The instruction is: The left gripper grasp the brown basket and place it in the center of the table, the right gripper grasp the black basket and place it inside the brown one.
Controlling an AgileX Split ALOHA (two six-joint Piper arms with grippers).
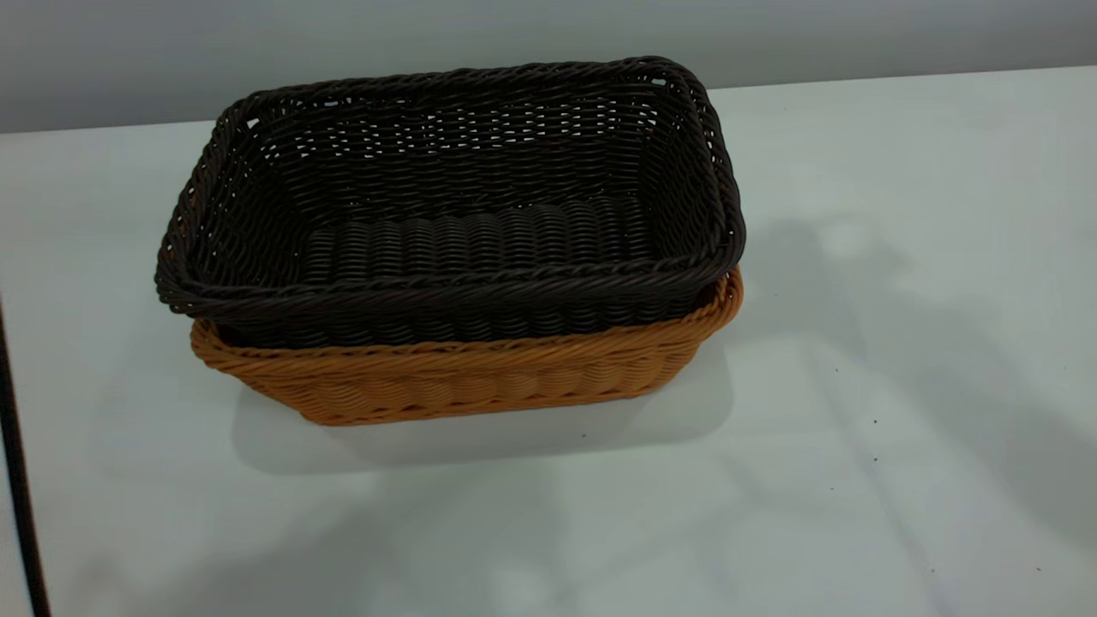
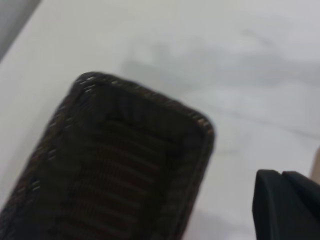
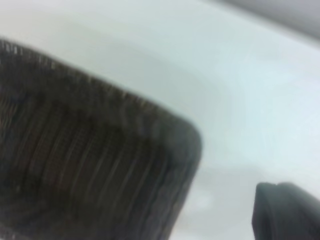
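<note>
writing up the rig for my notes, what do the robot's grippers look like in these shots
Little of them shows. In the left wrist view, the left gripper is a matte black, blocky piece with a rounded corner and a seam down it. In the right wrist view, the right gripper is a similar dark, rounded black block. No markings show, and neither gripper appears in the exterior view.

Looks like a bare lab or test bench rather than a home: plain white tabletop [image 1: 900, 257] with a few tiny dark specks toward 4 o'clock, blank grey wall [image 1: 171, 51] along 12 o'clock, no furnishings or decoration. Only two stacked wicker baskets [image 1: 454, 248] set out near centre, under even overhead light casting soft shadows.
</note>
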